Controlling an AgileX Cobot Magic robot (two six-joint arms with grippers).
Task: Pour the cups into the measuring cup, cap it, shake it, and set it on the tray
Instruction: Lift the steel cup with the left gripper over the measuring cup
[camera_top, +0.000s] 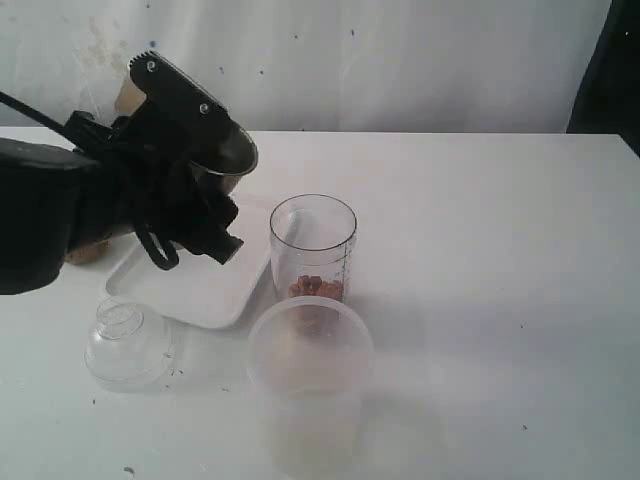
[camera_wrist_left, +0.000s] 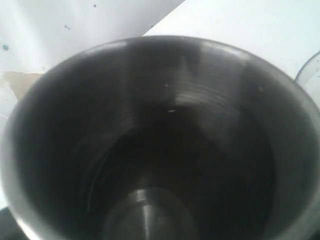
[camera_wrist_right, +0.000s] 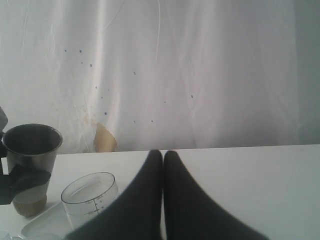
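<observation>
One seemingly empty steel tumbler (camera_top: 236, 155) fills the left gripper (camera_top: 215, 180).

bg: white wrinkled sheet (camera_top: 400, 60) w/ tan stain (camera_wrist_right: 104, 139) | surf: white table (camera_top: 480, 250) | top-R: dark strip (camera_top: 610, 60)

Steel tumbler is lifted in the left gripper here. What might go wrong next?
1. The left gripper holds the steel tumbler beside, not over, the measuring cup; tipping here would likely spill onto the white tray.
2. The wooden cup sits close by that arm; lowering could knock it.
3. The frosted tub crowds the measuring cup's front, so a grasp may bump it.
</observation>
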